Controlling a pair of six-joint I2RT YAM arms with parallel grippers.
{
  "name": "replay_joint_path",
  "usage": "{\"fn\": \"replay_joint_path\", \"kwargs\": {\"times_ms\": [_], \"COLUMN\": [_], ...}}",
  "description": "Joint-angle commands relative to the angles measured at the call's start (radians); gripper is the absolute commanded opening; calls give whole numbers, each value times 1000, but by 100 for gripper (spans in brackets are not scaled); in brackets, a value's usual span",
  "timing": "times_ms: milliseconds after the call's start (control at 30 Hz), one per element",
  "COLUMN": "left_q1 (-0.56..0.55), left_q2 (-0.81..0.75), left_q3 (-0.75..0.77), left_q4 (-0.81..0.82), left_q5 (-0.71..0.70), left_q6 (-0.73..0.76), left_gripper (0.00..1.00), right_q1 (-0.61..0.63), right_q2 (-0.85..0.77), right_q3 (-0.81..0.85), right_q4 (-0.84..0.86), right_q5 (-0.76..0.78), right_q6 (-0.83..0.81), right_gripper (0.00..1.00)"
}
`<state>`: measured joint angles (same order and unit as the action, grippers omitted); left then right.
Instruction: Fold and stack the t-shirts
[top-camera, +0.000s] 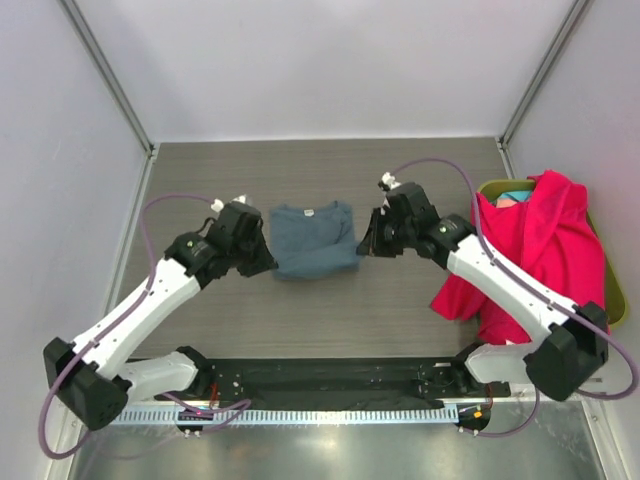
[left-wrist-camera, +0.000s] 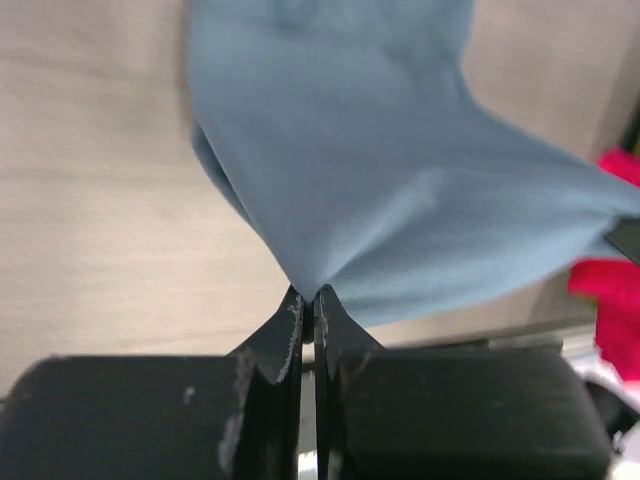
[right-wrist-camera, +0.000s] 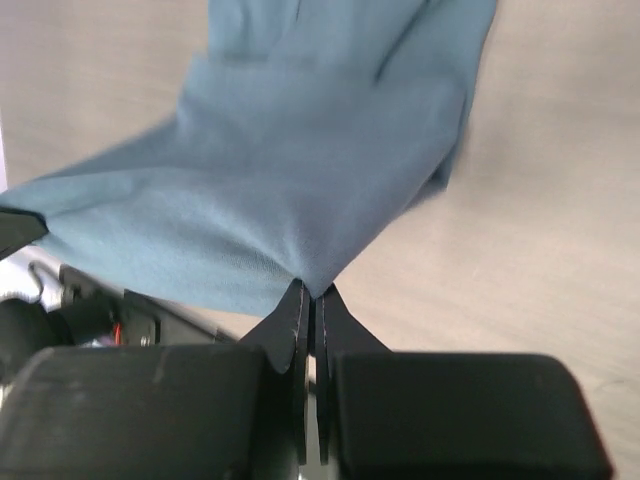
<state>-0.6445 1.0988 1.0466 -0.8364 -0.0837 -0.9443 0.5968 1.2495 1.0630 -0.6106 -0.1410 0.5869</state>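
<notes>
Lab cell: white-walled robot table (top-camera: 300, 320)

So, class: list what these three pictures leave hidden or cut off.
1. Top view: the left gripper and right gripper hide their own fingertips. Their grips on the grey shirt show only in the wrist views.
2. Top view: the red shirt covers most of the bin, hiding its contents.
3. Wrist views: the top edge cuts off the grey shirt.

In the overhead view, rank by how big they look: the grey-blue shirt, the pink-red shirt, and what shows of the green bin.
1. pink-red shirt, draped over the green bin
2. grey-blue shirt
3. green bin: only rim slivers show, so its true size is unsure.
</notes>
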Motion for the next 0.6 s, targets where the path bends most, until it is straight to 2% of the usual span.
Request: {"fn": "replay_joint_path", "kwargs": {"times_ms": [0,33,167,400,567], "left_q1": [101,155,250,333,381], "left_q2": [82,110,251,528,660], "left_q3": [81,119,245,450,565], "left_q4": [-43,-24,-18,-9,-10], "left_q5": [-4,18,71,165,193], "left_q6": [117,131,212,274,299], "left_gripper": [0,0,0,0,0], "right_q1": [-51,-70,-112,-150,-187], "right_q2": [106,131,295,482,582], "right_q3": [135,185,297,458,531], "right_q4": [-61,-64,-63,-64,-64], "right_q5": [67,67,43,38,23], "right_q6": [-100,-111,-154,-194,-211], "right_gripper": [1,1,1,1,1]}}
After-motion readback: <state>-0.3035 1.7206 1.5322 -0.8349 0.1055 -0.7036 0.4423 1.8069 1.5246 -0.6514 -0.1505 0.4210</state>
